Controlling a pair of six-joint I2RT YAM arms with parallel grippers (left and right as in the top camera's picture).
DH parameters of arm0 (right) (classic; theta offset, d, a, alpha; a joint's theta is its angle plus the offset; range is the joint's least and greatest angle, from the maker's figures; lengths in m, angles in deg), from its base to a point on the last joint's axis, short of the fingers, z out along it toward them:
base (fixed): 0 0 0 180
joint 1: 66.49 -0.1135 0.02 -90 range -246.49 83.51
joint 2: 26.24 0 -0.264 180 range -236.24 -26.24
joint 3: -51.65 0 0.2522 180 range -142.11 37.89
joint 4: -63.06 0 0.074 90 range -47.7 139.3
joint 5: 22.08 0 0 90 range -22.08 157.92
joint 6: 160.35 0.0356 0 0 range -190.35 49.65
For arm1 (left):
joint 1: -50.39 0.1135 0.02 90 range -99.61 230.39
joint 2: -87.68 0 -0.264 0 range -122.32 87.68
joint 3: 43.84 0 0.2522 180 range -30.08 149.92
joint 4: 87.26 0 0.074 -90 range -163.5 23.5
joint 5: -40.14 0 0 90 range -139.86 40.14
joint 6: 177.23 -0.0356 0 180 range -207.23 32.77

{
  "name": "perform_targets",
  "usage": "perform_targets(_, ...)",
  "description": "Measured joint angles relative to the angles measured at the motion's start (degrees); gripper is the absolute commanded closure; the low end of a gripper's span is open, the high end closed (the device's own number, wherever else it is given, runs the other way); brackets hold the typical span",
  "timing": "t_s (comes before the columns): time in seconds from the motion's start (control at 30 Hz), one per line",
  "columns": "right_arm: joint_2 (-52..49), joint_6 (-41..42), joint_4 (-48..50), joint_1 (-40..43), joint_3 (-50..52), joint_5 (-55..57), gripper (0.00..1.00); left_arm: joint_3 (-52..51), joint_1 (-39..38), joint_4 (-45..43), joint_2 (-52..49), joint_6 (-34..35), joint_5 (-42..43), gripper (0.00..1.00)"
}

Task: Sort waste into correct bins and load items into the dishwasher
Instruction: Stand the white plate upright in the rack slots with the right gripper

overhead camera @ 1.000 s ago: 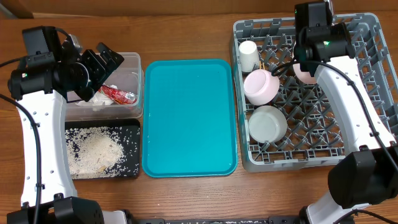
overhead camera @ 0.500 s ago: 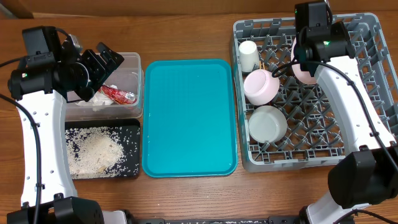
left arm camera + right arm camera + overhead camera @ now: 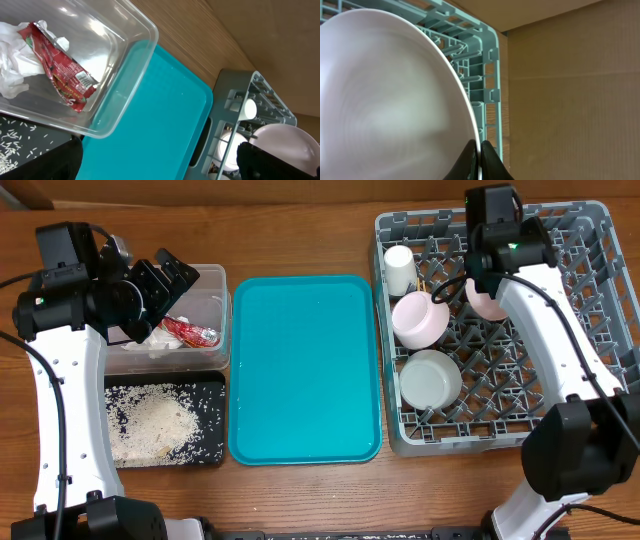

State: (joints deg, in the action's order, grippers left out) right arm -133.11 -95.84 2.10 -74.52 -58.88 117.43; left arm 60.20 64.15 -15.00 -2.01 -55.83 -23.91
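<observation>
Worktop [image 3: 300, 240]: wood-grained, carrying everything listed.

- Clear tub [image 3: 212, 305], far left: a crumpled white napkin [image 3: 12, 55] and a red-and-white wrapper [image 3: 62, 70] are held inside, touching each other.
- Black tray [image 3: 214, 442], just in front of the tub: loose rice [image 3: 150, 425] is heaped toward its left side.
- Teal tray [image 3: 305, 370], centre.
- Grey dish rack [image 3: 470, 442], right: a white cup [image 3: 400, 268] is stood at the rear left, with a pinkish bowl [image 3: 420, 318] and a white bowl [image 3: 430, 378] in front of it.
- Pink plate [image 3: 385, 100]: held on edge over the rear of the rack. Contact with the rack cannot be told.
- Right fingers [image 3: 465, 165]: clenched on the plate's rim.
- Left fingers [image 3: 55, 162]: spread wide apart and grasping nothing, held above the tub.
</observation>
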Motion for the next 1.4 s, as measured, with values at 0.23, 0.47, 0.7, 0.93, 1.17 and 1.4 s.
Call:
perform_targets(0.23, -0.13, -0.09, 0.00, -3.48, 0.00, -0.28, 0.87, -0.02, 0.00, -0.02, 0.00, 0.00, 0.00, 0.00)
perform_targets(0.47, -0.13, -0.09, -0.94, -6.27, 0.00, -0.74, 0.79, 0.00, 0.00, 0.00, 0.00, 0.00, 0.00, 0.00)
perform_targets(0.7, -0.13, -0.20, -2.84, -6.40, 0.00, -2.67, 0.57, 0.00, 0.00, -0.02, 0.00, 0.00, 0.00, 0.00)
perform_targets(0.93, -0.13, 2.86, -3.63, -6.40, 0.00, -11.10, 0.22, 0.00, 0.00, 0.00, 0.00, 0.00, 0.00, 0.00)
perform_targets(1.17, -0.13, 10.25, -4.07, -6.36, 0.00, -36.83, 0.00, 0.00, 0.00, 0.00, 0.00, 0.00, 0.00, 0.00)
perform_targets(1.4, -0.13, 14.78, -2.29, -6.36, 0.00, -54.40, 0.00, 0.00, 0.00, 0.00, 0.00, 0.00, 0.00, 0.00)
